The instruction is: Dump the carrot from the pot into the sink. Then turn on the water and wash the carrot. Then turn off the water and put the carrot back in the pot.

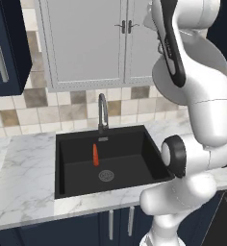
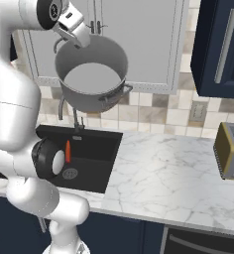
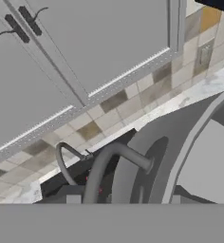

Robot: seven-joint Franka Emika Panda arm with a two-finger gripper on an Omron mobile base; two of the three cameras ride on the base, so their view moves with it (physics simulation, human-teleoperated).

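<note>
The grey metal pot [image 2: 91, 74] hangs tilted high above the sink [image 2: 99, 149], its open mouth facing the camera and nothing visible inside. My gripper [image 2: 60, 44] is shut on the pot's side loop handle [image 3: 111, 159] at the upper left rim. In the hand view the pot's wall [image 3: 199, 156] lies to the right of that handle. The carrot [image 1: 95, 154] lies on the floor of the black sink [image 1: 134, 158], just above the round drain [image 1: 106, 176]; it also shows as the carrot [image 2: 68, 151] beside my arm. No stream runs from the arched faucet [image 1: 103, 113].
White marble counter [image 2: 168, 173] stretches right of the sink to a toaster [image 2: 230, 151]. Grey wall cabinets [image 1: 86, 38] hang close behind the raised pot, and dark blue cabinets [image 2: 218, 44] flank them. My own arm [image 1: 197, 110] stands at the sink's right edge.
</note>
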